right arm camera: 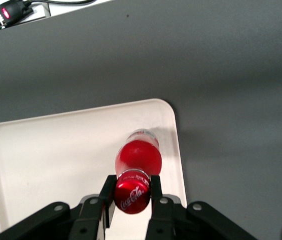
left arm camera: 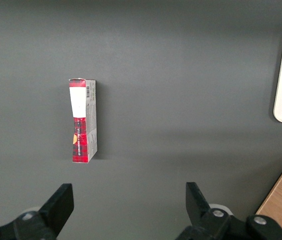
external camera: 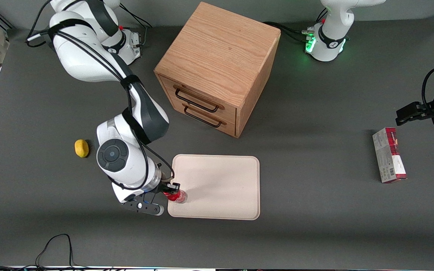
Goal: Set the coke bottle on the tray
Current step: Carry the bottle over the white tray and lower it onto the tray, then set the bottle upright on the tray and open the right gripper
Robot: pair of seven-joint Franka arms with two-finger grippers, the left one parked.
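Your gripper (right arm camera: 132, 192) is clamping the coke bottle (right arm camera: 137, 162) by its neck, with 1 black finger (right arm camera: 107, 196) pressing on each side of the shiny red cap. The bottle is hanging straight down from the fingers, red label and clear body pointing at the tray (right arm camera: 46, 165) directly beneath it. You are looking at a bottle whose base is sitting over the tray's surface close to 1 rounded corner, just inside the low rim; whether the base is actually touching the tray cannot be told.

From the front, you are seeing the gripper (external camera: 171, 190) hovering at the tray's (external camera: 220, 184) edge nearest the working arm, at the corner closest to the camera, with the bottle (external camera: 177, 195) just inside that edge.

Moving outward from the gripper, the yellow lemon (external camera: 81, 148) is lying on the grey table (external camera: 315, 226) beside the working arm's wrist, a little farther from the camera than the gripper. The wooden cabinet (external camera: 217, 67) with 2 drawers is standing farther from the camera again, apart from the tray. Well away toward the parked arm's end of the table, the red-and-grey carton (external camera: 389, 154) is lying flat.
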